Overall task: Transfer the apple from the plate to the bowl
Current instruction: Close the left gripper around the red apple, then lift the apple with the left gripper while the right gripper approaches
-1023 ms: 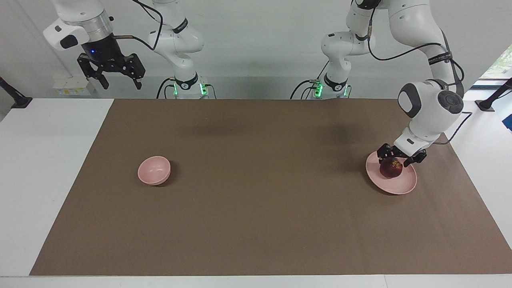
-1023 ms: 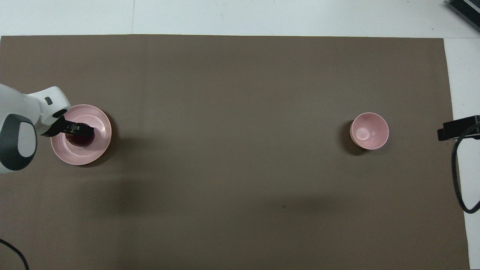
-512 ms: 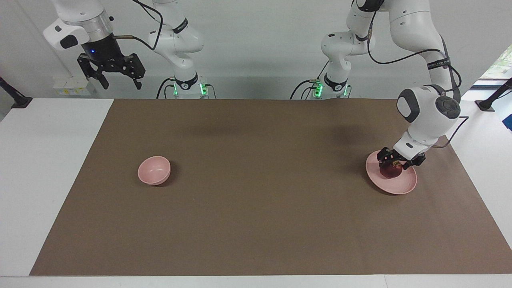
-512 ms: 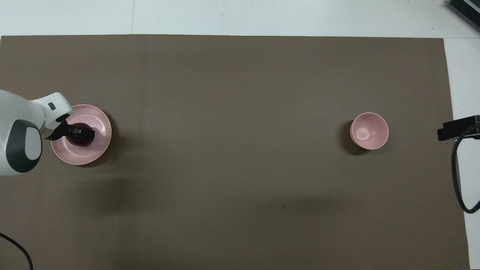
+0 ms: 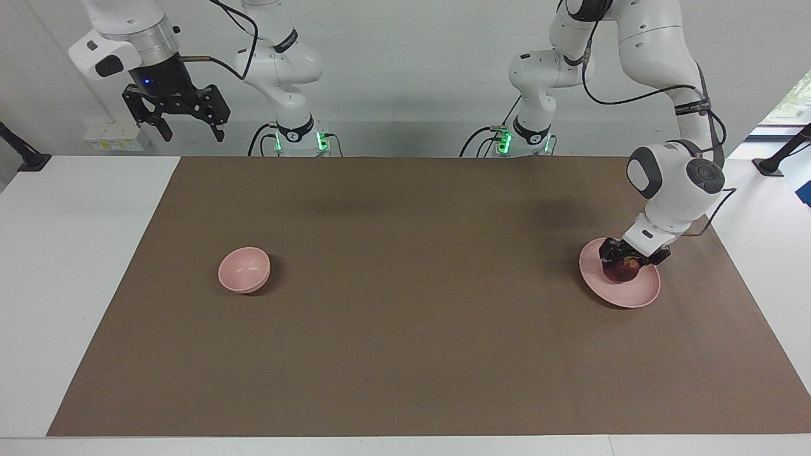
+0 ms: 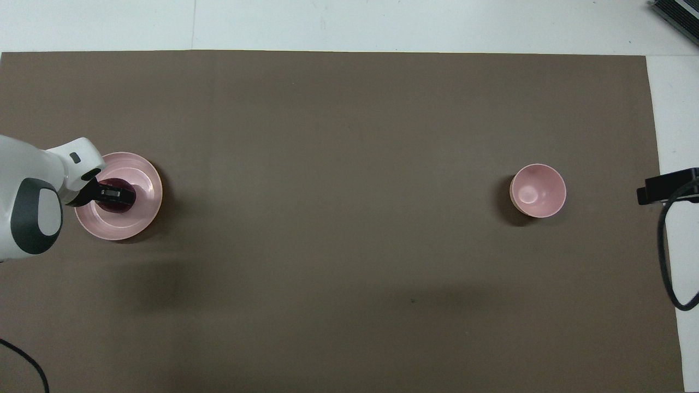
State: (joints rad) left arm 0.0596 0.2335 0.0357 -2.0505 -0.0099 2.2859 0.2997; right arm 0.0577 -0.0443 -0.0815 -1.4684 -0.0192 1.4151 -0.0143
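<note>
- Facing view: the left gripper point(image 5: 624, 265) is down on the plate point(image 5: 618, 291), its fingers clamped on the apple point(image 5: 622, 272) from either side
- The apple sits between those fingers, resting on the plate a little nearer the robots than the plate's middle; only its dark red lower half shows under the black fingers
- The plate lies on the brown mat point(image 5: 418, 304) at the left arm's end of the table, directly beneath the left gripper
- The bowl point(image 5: 244, 270) stands on the mat well apart from the left gripper, toward the right arm's end, with nothing in it
- The right gripper point(image 5: 187, 128) hangs high in the air, over the white table point(image 5: 70, 253) just off the mat's edge at the right arm's end, its fingers spread apart and holding nothing; this arm waits
- Overhead view: the left gripper point(image 6: 113, 195) covers the top of the apple point(image 6: 114, 204), whose dark red edge shows around the black fingers
- The plate point(image 6: 143, 210) rings the gripper and apple, with most of its bare pink surface on the side toward the bowl
- The bowl point(image 6: 538, 190) is well apart from the left gripper, near the mat's point(image 6: 338, 262) other end, its pink inside bare
- Of the right arm only a black part with a looping cable shows at the picture's edge, just beside the bowl's end of the mat; its fingers can only partly be seen here
</note>
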